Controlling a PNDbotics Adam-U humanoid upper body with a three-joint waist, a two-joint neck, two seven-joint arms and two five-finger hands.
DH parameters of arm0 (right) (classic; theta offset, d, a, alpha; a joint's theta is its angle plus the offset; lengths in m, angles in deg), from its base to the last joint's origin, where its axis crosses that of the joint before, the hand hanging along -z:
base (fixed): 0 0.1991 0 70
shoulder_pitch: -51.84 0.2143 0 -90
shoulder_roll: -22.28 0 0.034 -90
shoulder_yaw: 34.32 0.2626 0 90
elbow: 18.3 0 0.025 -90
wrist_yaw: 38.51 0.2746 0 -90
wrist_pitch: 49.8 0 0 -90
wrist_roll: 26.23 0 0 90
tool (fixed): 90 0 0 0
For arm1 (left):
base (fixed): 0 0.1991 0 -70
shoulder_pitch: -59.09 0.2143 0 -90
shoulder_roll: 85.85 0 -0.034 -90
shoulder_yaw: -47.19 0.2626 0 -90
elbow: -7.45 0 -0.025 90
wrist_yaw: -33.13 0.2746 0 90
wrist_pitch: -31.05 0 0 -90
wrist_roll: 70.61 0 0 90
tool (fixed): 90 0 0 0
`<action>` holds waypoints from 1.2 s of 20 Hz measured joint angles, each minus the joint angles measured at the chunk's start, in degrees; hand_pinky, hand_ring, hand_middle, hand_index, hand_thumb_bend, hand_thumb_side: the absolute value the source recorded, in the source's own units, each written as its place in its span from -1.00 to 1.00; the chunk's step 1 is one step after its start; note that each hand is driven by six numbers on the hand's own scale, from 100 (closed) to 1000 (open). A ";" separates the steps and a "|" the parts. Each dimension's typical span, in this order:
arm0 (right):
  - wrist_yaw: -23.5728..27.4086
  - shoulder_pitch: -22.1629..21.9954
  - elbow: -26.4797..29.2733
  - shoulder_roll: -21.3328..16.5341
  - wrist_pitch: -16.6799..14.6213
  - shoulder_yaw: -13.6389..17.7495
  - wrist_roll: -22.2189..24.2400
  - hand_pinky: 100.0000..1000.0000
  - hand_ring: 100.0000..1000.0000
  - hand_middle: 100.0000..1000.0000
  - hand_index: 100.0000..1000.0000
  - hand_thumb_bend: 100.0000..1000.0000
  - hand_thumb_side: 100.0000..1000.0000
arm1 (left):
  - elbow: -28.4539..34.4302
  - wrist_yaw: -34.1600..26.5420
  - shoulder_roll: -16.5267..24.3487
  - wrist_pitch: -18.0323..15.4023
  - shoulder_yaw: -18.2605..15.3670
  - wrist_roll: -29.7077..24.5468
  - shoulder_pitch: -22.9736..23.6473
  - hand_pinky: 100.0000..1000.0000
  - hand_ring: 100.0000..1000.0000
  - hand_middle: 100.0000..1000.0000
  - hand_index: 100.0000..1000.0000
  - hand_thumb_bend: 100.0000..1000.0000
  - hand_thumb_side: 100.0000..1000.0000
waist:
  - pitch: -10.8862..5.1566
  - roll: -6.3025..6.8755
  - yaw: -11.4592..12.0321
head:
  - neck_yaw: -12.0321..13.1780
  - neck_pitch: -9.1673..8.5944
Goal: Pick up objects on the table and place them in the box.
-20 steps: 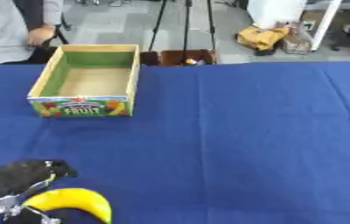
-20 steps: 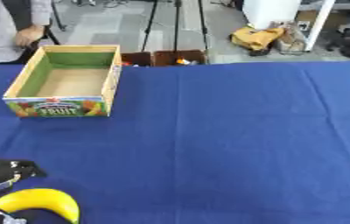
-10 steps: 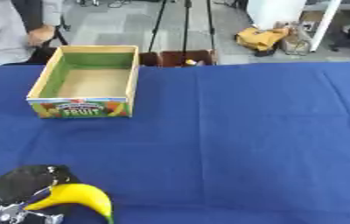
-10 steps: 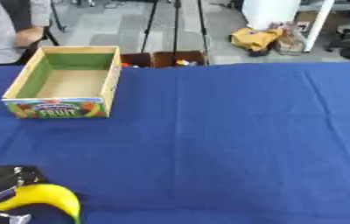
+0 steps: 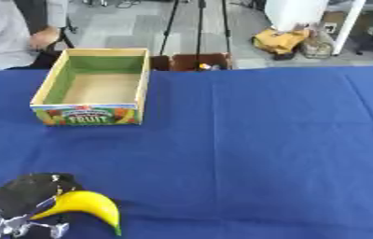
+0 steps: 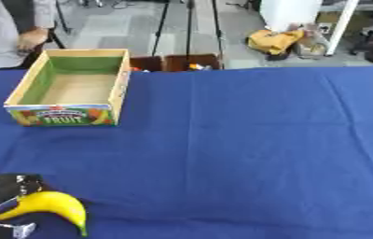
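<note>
**Banana lowered toward the cloth, tip swung down**

Lowered a little since a second ago, with the banana (image 5: 85, 206) now tilted so its pointed end hangs toward the near edge. Held at the stem end by the left hand (image 5: 23, 200), black, low in the left corner, fingers seemingly closed around that stem, though mostly hidden behind the fruit. Curved long axis running from the hand on the left, out and down to the right. Well apart from the box (image 5: 97, 86), which sits far and slightly right of the hand, open side up, empty inside, "FRUIT" label facing the robot. Nearer by far for the left arm; right hand just a sliver at the right eye's right edge. Straight carry away from the body called for, judging by the layout. Blue tablecloth (image 5: 271, 140) smooth, bare between hand and box. Beyond the far edge: grey floor, tripod legs (image 5: 198, 25), yellow bag (image 5: 279, 41).
</note>
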 measured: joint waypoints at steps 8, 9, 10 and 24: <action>-0.01 -0.01 0.00 0.00 0.02 0.00 0.02 0.58 0.73 0.46 0.72 -1.00 1.00 | 2.14 -2.69 1.16 1.51 -0.17 -2.51 0.48 -0.23 0.38 0.38 0.59 -0.86 -0.64 | -0.01 0.06 0.21 | 0.01 0.00; -0.01 -0.02 0.00 0.00 0.02 0.00 0.02 0.58 0.73 0.46 0.72 -1.00 1.00 | 2.53 -2.82 1.27 1.79 -0.16 -3.02 0.52 -0.23 0.38 0.38 0.58 -0.88 -0.65 | -0.02 0.06 0.23 | 0.01 -0.01; -0.01 -0.03 0.00 0.00 0.02 0.00 0.02 0.58 0.73 0.46 0.72 -1.00 1.00 | 2.90 -2.91 1.47 2.07 -0.15 -3.52 0.53 -0.23 0.38 0.38 0.58 -0.89 -0.66 | -0.02 0.07 0.23 | 0.01 -0.01; -0.01 -0.40 0.00 0.00 0.21 0.01 0.19 0.58 0.73 0.46 0.72 -1.00 1.00 | 7.65 -1.72 3.69 3.77 -0.75 -8.38 -0.31 -0.30 0.31 0.34 0.54 -0.98 -0.72 | -0.30 0.73 0.65 | -0.05 -0.01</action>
